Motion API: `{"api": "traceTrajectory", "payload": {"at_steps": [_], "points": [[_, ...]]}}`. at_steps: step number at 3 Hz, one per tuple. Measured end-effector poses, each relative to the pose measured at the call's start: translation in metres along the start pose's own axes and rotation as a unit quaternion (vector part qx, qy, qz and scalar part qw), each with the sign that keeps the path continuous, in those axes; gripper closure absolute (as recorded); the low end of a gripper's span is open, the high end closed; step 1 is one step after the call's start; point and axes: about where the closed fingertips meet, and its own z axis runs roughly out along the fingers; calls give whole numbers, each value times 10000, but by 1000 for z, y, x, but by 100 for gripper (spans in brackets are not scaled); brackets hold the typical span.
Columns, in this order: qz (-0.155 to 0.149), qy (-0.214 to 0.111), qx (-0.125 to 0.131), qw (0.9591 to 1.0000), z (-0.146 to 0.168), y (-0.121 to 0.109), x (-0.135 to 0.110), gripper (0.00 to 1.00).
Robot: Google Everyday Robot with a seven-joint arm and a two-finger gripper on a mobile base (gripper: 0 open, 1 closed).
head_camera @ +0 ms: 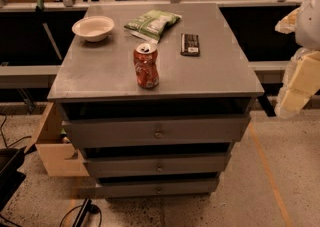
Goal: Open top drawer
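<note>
Top drawer [200, 132] is the uppermost of three grey fronts in the cabinet [210, 78], right under the slab top, facing the camera. It's wider and taller than the two lower drawers [200, 164] beneath it. There's a dark band between its front and the top, and I can't tell if that's a recess or the drawer sitting slightly out. The only place to grab is the small round knob [158, 133] at centre of the front, since the rest is flat panel with no lip showing. My read: rigid box, probably moderate weight and some slide friction, and the knob looks smooth and small, so a pinch could slip off. Close squarely around it and pull straight out toward the camera, level, no twist. The gripper [296, 91] is at the far right edge of frame, pale, well apart from the cabinet and above knob height. It holds nothing I can see, and whether it is open or closed I can't tell. On top sit a soda can [145, 65] upright near the front edge, a bowl [93, 27], a green bag [151, 22] and a dark flat packet [190, 44]. A jerky pull could tip the can, so keep it smooth. A box [55, 153] sits on the floor at the cabinet's left, not in the pull path.
</note>
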Motion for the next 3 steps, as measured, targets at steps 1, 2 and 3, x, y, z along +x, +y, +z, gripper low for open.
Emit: {"api": "traceTrajectory", "payload": {"at_steps": [1,2,3], "points": [[196,-128,58,9997,18,3,-3,0],[195,-306,200,9991,66,14,-1,0],[21,-390,197,9990,128,24,-1,0]]}}
